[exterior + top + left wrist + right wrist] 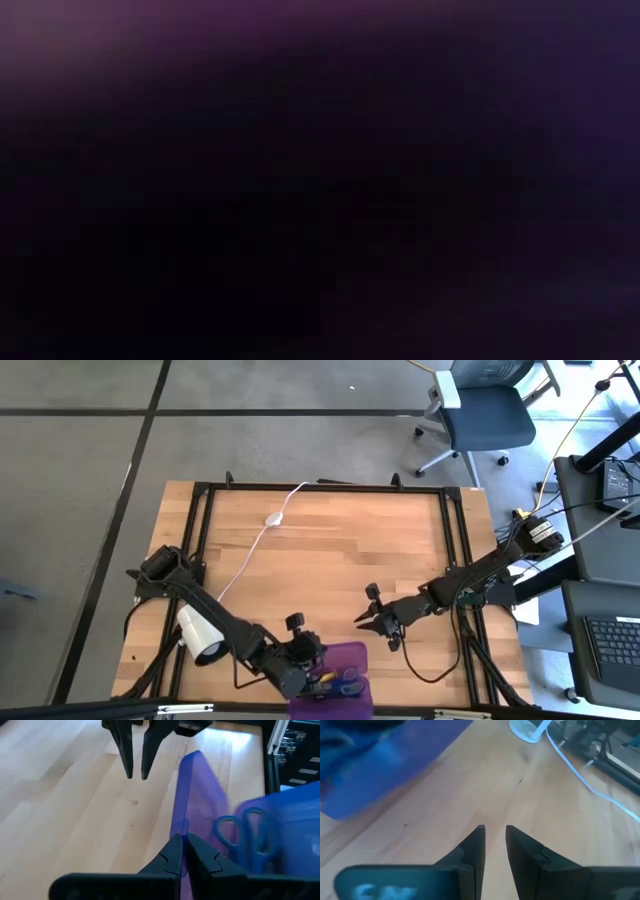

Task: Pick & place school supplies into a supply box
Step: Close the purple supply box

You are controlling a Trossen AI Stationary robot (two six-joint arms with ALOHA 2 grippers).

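Supply box [335, 678] is held up above the near edge of the tabletop [340, 550], one purple half raised on edge, blue-handled scissors [245, 837] inside the other half. Left end effector [181, 851] is pinching the upright half's edge, fingers pressed together on it. Right end effector [366, 616] hovers just beside the box over bare wood, fingers slightly parted, holding nothing; low view is dark purple, unreadable.

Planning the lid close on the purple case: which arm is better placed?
Left, probably. The left gripper is shut on the supply box lid edge, scissors already inside. The right gripper hovers apart over bare table, holding nothing.
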